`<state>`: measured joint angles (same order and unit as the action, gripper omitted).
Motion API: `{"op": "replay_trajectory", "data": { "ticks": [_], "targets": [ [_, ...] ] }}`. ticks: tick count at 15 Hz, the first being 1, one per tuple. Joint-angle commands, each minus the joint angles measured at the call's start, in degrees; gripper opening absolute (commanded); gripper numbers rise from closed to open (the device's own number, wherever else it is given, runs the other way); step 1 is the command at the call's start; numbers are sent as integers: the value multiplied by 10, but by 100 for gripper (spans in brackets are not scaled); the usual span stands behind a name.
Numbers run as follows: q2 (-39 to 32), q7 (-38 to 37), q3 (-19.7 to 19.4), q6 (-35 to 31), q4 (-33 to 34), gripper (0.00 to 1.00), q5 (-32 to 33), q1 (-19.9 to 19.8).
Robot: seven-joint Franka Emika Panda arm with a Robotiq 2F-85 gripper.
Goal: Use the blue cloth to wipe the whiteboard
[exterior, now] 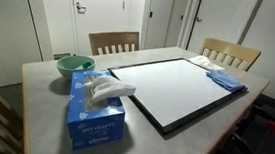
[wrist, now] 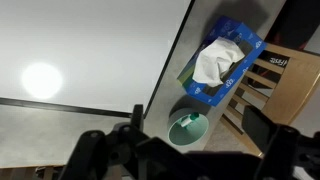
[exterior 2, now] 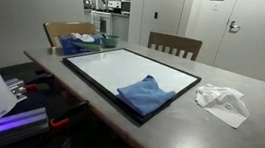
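The whiteboard [exterior: 181, 91] lies flat on the table, white with a thin black frame; it also shows in an exterior view [exterior 2: 123, 71] and in the wrist view [wrist: 80, 50]. The blue cloth [exterior: 226, 80] lies bunched on one end of the board, near its edge [exterior 2: 145, 94]. It is out of the wrist view. My gripper [wrist: 175, 142] shows only in the wrist view, as dark blurred fingers at the bottom. It is open and empty, high above the table beside the board's other end, over a green bowl.
A bright blue tissue box [exterior: 97, 109] [wrist: 220, 60] and a green bowl [exterior: 74, 66] [wrist: 187, 128] holding a small object sit beside the board. A crumpled white tissue [exterior 2: 222, 99] lies past the cloth end. Wooden chairs [exterior: 113, 42] [exterior: 230, 53] stand at the table.
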<state>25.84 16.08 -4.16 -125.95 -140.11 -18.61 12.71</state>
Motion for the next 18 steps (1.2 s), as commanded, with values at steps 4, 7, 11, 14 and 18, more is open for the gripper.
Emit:
{"op": "replay_trajectory", "data": {
  "ticks": [4, 7, 11, 14, 18],
  "targets": [
    [-3, -1, 8, 14, 1, 100, -12, -13],
    [-1, 0, 12, 6, 0, 100, -6, -13],
    [0, 1, 12, -1, -5, 100, 1, -17],
    [1, 5, 9, -13, -15, 100, 10, -26],
    [-2, 18, -2, -23, -24, 100, 34, -49]
  ]
}}
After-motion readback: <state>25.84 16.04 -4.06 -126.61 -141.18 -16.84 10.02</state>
